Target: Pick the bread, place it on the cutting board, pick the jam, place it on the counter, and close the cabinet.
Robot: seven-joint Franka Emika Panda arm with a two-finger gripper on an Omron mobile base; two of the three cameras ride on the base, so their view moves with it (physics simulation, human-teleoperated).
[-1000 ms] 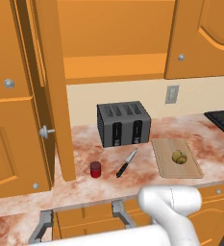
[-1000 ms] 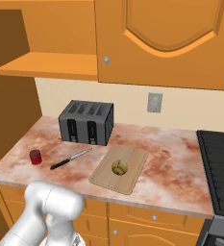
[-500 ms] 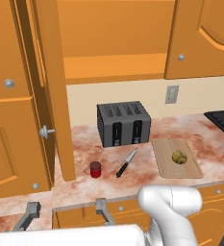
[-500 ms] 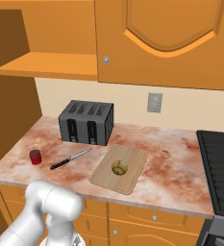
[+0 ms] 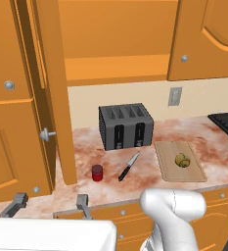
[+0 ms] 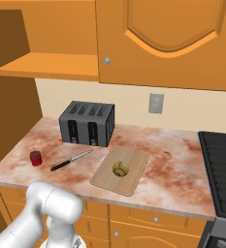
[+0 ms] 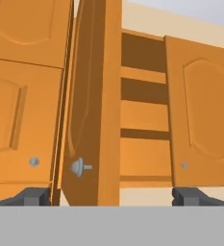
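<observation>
No writing legible anywhere; bread [image 5: 182, 160] sits on cutting board [image 5: 179, 161], jam [image 5: 97, 172] on counter [image 5: 213, 147], cabinet [image 7: 91, 105] door ajar, claw [image 7: 112, 196] spread, empty.

Bread [image 5: 182, 160] on cutting board [image 5: 193, 173], right of knife [image 5: 128, 166] and jam [image 5: 97, 172]; toaster [image 5: 126, 126] behind.

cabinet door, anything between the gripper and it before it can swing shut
Nothing visible. The open gripper faces the open cabinet door edge-on with clear air between. The shelves it closes over look bare; bread and jam sit down on the counter.
</observation>
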